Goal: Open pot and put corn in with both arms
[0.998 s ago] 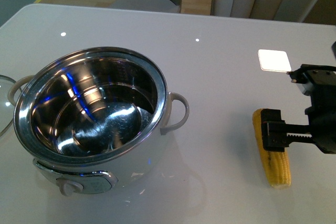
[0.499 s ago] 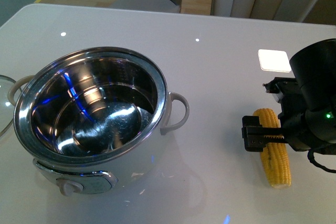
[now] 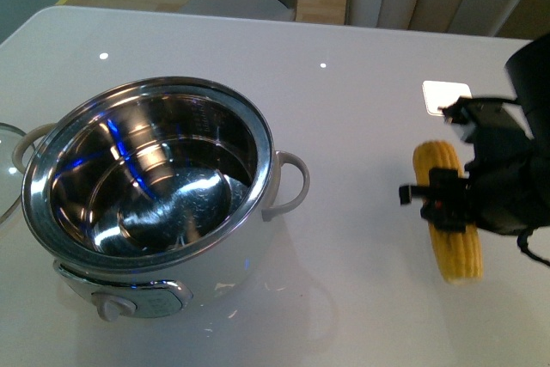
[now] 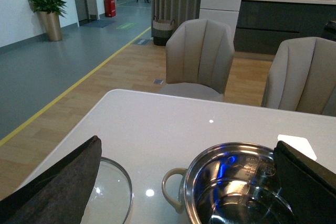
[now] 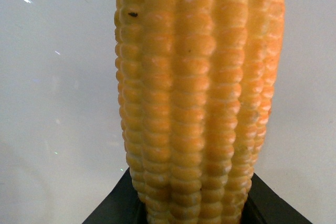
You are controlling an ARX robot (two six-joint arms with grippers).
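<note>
- The counter is seen white and glossy, and a long carry across it is judged to lie ahead, since the corn is held well apart from the pot, off to the right. A potted plant and the room behind are shown only by the left wrist view.
- The pot is open, with nothing in it. A cob brought in level could fit within the rim, as it looks clearly shorter than the inside is wide, so no tilt would be called for. The control knob is given by the front view alone.
- The glass lid is laid on the counter just beside the pot's handle. Only a sliver is caught in front; far more is seen from the left wrist.
- The corn is gripped across its middle. A slip is possible because the kernels are smooth and both ends overhang. Kernel rows are resolved best by the right wrist view, as the front view is blurred there. Whether the counter is cleared cannot be told.
- The right fingers are clamped on the corn. The left fingers are held apart, empty, near the pot, and could be struck on the corn's way in. They are missed by the front view altogether.
</note>
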